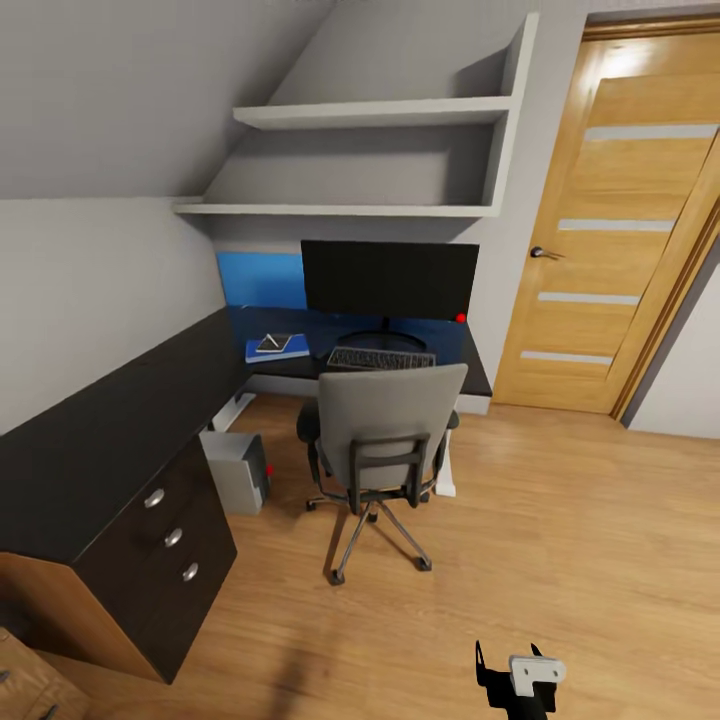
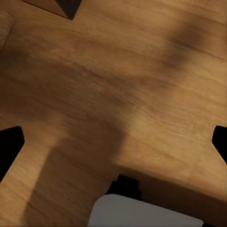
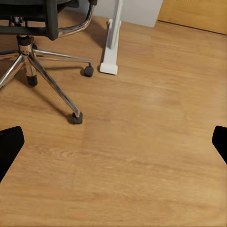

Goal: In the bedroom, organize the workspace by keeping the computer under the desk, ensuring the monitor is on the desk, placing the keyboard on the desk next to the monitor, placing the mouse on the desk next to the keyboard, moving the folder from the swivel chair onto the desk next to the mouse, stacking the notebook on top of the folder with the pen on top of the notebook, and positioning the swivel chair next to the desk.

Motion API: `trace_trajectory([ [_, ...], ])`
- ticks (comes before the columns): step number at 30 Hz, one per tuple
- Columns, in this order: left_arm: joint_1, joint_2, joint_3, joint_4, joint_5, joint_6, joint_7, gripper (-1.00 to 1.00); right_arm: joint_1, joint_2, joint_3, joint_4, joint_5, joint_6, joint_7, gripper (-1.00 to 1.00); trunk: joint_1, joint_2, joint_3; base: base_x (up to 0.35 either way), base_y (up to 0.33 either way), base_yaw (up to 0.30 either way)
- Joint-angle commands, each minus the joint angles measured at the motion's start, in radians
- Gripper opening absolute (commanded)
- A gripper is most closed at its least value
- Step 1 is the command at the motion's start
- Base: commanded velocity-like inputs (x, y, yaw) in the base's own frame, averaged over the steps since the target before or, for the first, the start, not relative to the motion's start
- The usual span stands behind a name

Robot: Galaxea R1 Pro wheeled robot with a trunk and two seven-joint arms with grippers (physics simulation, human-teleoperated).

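The right tool [image 1: 520, 675] hung low over the wooden floor [image 1: 560, 540], its two fingers spread apart with nothing between them; in the right wrist view the dark fingertips [image 3: 9, 144] sat wide at either edge above bare boards. The left tool [image 2: 113, 142] likewise pointed down at the floor with its fingers [image 2: 9, 146] set apart and holding nothing. Ahead of the right tool and slightly to its left stood the swivel chair [image 1: 385, 440], its back turned toward the robot and its seat pushed in at the tabletop [image 1: 100, 440]. Beyond the chair, the keyboard [image 1: 380, 357] lay on the tabletop just in front of the monitor [image 1: 390, 280]. To the left of the keyboard lay the blue folder [image 1: 290, 351], with the pale notebook [image 1: 273, 343] on top of it; whether the pen rested there could not be told. The computer [image 1: 235, 470] stood on the floor under the tabletop, left of the chair. The chair's chrome base [image 3: 42, 71] lay near a white leg [image 3: 111, 47] of the desk.
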Motion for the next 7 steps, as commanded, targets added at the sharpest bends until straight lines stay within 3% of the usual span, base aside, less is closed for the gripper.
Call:
trace_trajectory([
  [1, 0.0, 0.0, -0.008, 0.0, 0.005, -0.001, 0.005, 1.0, -0.001, 0.0, 0.009, 0.002, -0.003, -0.003, -0.005, 1.0, -0.004, 0.007, 0.002, 0.0, 0.0, 0.0],
  [7, 0.0, 0.0, -0.008, 0.0, 0.004, 0.001, 0.005, 1.0, -0.001, 0.0, 0.009, 0.002, -0.003, -0.003, -0.005, 1.0, -0.027, 0.049, 0.021, 0.0, 0.0, 0.0],
])
